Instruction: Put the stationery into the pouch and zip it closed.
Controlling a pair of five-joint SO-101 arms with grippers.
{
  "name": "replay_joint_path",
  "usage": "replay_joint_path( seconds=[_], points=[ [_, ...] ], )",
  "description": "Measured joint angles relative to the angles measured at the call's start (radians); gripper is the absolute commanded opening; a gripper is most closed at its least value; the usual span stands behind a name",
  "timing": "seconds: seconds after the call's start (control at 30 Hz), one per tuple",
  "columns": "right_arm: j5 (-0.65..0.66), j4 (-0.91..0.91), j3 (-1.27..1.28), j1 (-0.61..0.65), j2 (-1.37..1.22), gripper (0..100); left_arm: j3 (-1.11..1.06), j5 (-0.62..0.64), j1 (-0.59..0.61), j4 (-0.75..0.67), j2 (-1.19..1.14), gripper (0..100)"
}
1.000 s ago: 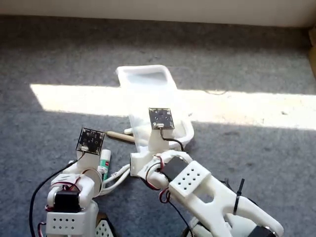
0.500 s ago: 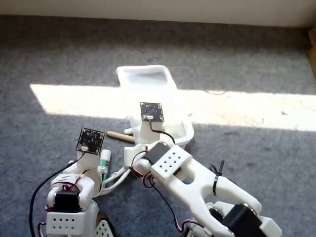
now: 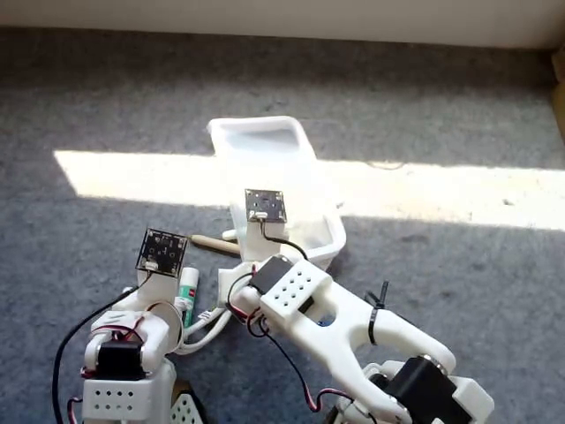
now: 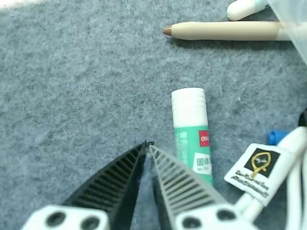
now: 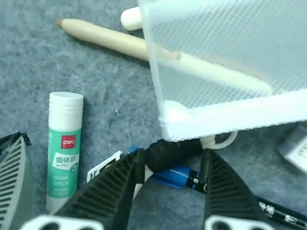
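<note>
- Our left pincer [image 4: 147, 143] is closed to its ribbed tips and holds nothing. The round glue stick [image 4: 191, 129] lies just beside it on fuzzy grey carpet [image 4: 72, 72].
- Our right pincer [image 5: 171, 155] stands apart, with a black knotted piece [image 5: 170, 148] at the pouch [image 5: 230, 62] corner between its tips.
- From the right wrist we see the beige pencil [image 5: 100, 36] through the white mesh. From high the pouch looks a long rounded rectangle.

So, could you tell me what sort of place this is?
Probably an indoor room by day: a grey carpet-like surface, a band of sunlight across it, and a pale wall beyond.
</note>
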State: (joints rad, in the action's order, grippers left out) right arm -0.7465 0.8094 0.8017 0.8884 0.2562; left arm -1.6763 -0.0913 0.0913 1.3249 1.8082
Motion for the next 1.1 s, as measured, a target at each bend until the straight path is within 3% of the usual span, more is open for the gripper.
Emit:
replay_joint_path(
  seconds=[0.63,0.9,1.1],
  points=[
    [-0.037,-0.058,0.000,0.000,-0.011,19.0,0.000,0.000,0.000,0.000,0.000,1],
    [-0.037,-0.069,-0.029,-0.014,-0.147,19.0,0.000,0.000,0.000,0.000,0.000,1],
    [-0.037,-0.069,-0.035,-0.020,-0.150,9.2,0.000,0.000,0.000,0.000,0.000,1]
  ],
)
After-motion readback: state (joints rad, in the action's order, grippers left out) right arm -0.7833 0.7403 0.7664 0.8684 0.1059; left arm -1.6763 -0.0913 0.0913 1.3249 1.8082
